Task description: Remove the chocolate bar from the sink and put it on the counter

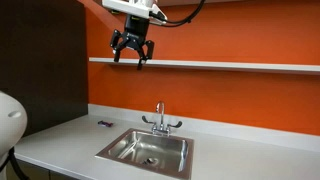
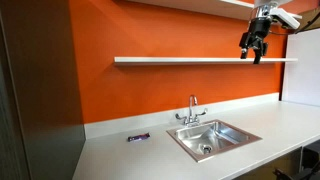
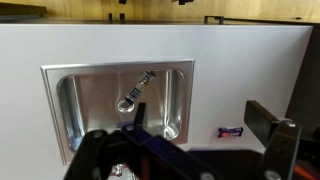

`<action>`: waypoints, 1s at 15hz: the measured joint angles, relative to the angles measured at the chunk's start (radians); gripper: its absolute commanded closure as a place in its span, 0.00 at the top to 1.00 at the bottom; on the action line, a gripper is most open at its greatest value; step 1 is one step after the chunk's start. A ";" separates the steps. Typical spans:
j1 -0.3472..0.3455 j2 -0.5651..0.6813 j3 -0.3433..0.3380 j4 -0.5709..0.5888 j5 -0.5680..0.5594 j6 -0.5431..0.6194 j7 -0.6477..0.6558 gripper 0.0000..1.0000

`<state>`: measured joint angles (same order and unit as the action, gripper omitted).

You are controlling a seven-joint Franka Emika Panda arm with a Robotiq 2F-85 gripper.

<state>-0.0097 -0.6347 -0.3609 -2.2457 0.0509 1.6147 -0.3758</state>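
Observation:
The chocolate bar (image 1: 104, 124), a small dark blue-purple wrapper, lies flat on the pale counter (image 1: 240, 150) beside the sink (image 1: 120, 148). It also shows in an exterior view (image 2: 138, 137) and in the wrist view (image 3: 231, 131). The steel sink (image 2: 228, 132) (image 3: 80, 100) holds a small item beside its round drain. The chrome faucet (image 1: 160, 120) (image 2: 192, 110) stands at the sink's back edge. My gripper (image 1: 131, 52) (image 2: 253, 50) hangs high above the counter, level with the wall shelf, open and empty. In the wrist view its fingers (image 3: 180, 140) frame the counter far below.
A narrow grey wall shelf (image 1: 220, 65) (image 2: 180, 60) runs along the orange wall close behind the gripper. A dark tall panel (image 1: 40, 50) bounds one end of the counter. A white rounded object (image 1: 8, 120) sits at the frame's edge.

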 measured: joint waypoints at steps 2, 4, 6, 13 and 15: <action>0.000 0.000 0.000 0.000 0.000 0.000 0.000 1.00; 0.000 0.001 0.000 0.000 0.000 0.000 0.000 1.00; 0.000 0.007 0.003 0.000 0.000 0.003 0.000 1.00; 0.000 0.070 0.074 0.010 -0.002 0.041 0.002 1.00; 0.000 0.096 0.103 0.020 -0.002 0.063 0.006 1.00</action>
<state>-0.0097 -0.5387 -0.2575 -2.2257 0.0488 1.6778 -0.3697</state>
